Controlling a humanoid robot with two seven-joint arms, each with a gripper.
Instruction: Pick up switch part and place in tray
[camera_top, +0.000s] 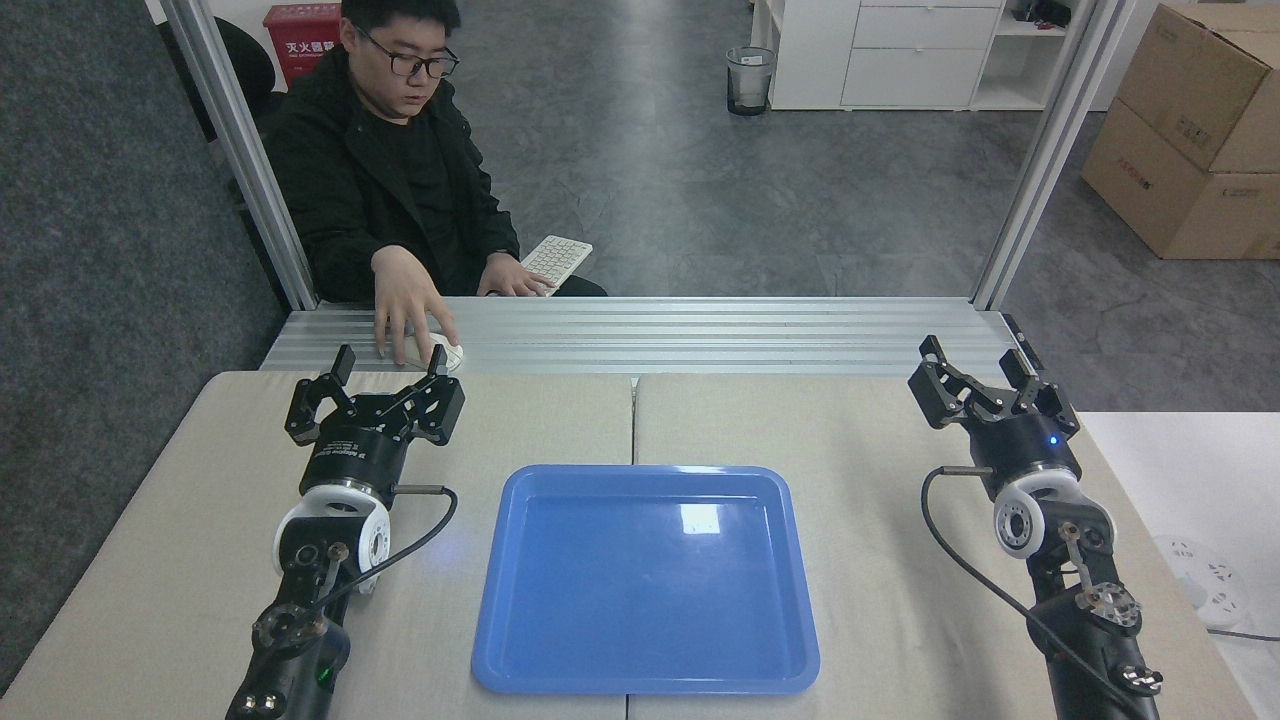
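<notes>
Both your left end effector (388, 372) and right end effector (985, 360) hang open and empty. The blue tray (500, 640) is empty. No switch part shows, so find it first.

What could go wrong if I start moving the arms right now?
The person's hand rests on a white mouse right behind the left end effector, whose fingers are open; moving that arm forward could strike it. No switch part shows on the table or in the blue tray, so any reach now has no target. The right end effector is open too and sits close to the table's right edge.
</notes>
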